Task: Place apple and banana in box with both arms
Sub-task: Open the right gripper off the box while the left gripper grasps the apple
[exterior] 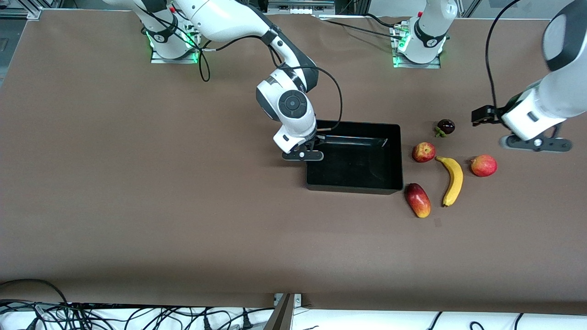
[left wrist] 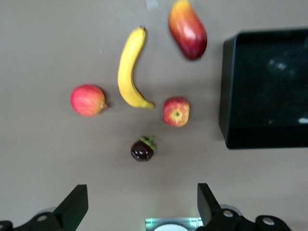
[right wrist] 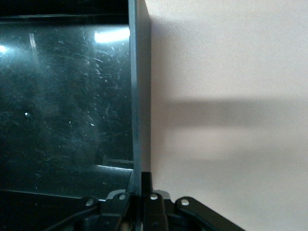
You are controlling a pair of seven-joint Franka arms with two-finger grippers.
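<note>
The black box (exterior: pixel 355 187) sits mid-table. My right gripper (exterior: pixel 308 149) is shut on the box's wall toward the right arm's end; the right wrist view shows its fingers (right wrist: pixel 155 185) pinching the thin wall (right wrist: pixel 136 96). The apple (exterior: pixel 423 151) lies beside the box toward the left arm's end, with the banana (exterior: pixel 453 180) just past it. My left gripper (exterior: pixel 536 144) is open and empty, up over the table past the fruits. In the left wrist view the apple (left wrist: pixel 176 111), banana (left wrist: pixel 130 67) and box (left wrist: pixel 227 96) lie ahead of the open gripper (left wrist: pixel 143 204).
A red-orange round fruit (exterior: pixel 484 165) lies beside the banana, under the left arm's hand. An oblong red-and-yellow fruit (exterior: pixel 418 200) lies nearer the front camera than the apple. A small dark purple fruit (exterior: pixel 445 126) lies farther from it.
</note>
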